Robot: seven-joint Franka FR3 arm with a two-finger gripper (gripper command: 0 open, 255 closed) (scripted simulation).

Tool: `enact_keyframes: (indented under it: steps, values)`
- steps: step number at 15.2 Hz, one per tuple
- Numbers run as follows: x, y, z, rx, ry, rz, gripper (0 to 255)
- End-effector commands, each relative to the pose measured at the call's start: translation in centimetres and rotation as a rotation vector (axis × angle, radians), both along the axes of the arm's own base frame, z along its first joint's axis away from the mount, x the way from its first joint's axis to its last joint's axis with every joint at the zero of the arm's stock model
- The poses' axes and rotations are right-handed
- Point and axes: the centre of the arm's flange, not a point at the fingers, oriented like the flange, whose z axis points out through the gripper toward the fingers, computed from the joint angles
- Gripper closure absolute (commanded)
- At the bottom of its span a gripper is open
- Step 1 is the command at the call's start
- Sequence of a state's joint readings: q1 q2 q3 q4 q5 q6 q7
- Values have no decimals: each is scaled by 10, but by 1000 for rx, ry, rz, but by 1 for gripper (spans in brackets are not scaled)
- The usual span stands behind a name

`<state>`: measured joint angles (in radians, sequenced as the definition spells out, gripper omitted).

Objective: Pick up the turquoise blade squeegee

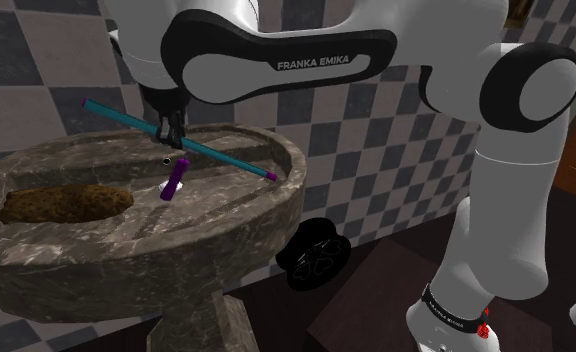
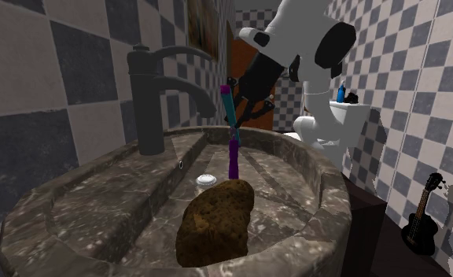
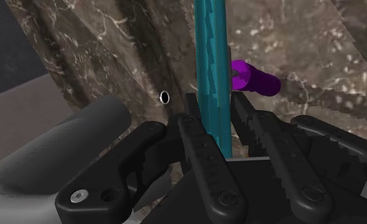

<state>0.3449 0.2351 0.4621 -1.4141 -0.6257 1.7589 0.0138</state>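
**Robot fingers clamping turquoise squeegee over stone sink**

The robot's black fingers (image 3: 200, 149), on a white arm (image 1: 276, 50) reaching in from the shoulder view's right, are hanging over a dark, veined stone sink (image 1: 86, 255). They are closed most of the way, pinching the turquoise blade of the squeegee (image 1: 221, 156) between them, one finger on each side.

The blade is running as a long thin bar across the basin. It is sloping down toward the shoulder view's right, w/ its lower end at approx the rim. A purple handle (image 1: 175, 180) is sticking out from the blade just beside the fingers & pointing down into the basin. Can't tell if its tip is touching the stone.

A lumpy brown sponge (image 2: 217, 224) is lying in the basin, apart from the squeegee, at the near end in the second exterior view. A small white drain plug (image 2: 207, 179) is sitting between sponge & handle. A dark faucet (image 2: 150, 94) is standing on the sink's edge at that view's left.

Bkgd: checkered tile wall (image 2: 52, 71), a white toilet (image 2: 327, 122) & a small black guitar (image 2: 420, 220) standing by the wall.
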Motion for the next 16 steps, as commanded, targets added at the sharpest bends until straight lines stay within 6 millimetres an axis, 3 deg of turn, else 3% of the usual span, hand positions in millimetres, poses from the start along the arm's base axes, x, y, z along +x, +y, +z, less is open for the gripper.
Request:
enact_keyframes:
  steps: [1, 14, 16]
  values:
    - [0, 0, 8, 0, 0, 0, 255]
    - [0, 0, 77, 0, 0, 0, 255]
    - [0, 0, 78, 0, 0, 0, 255]
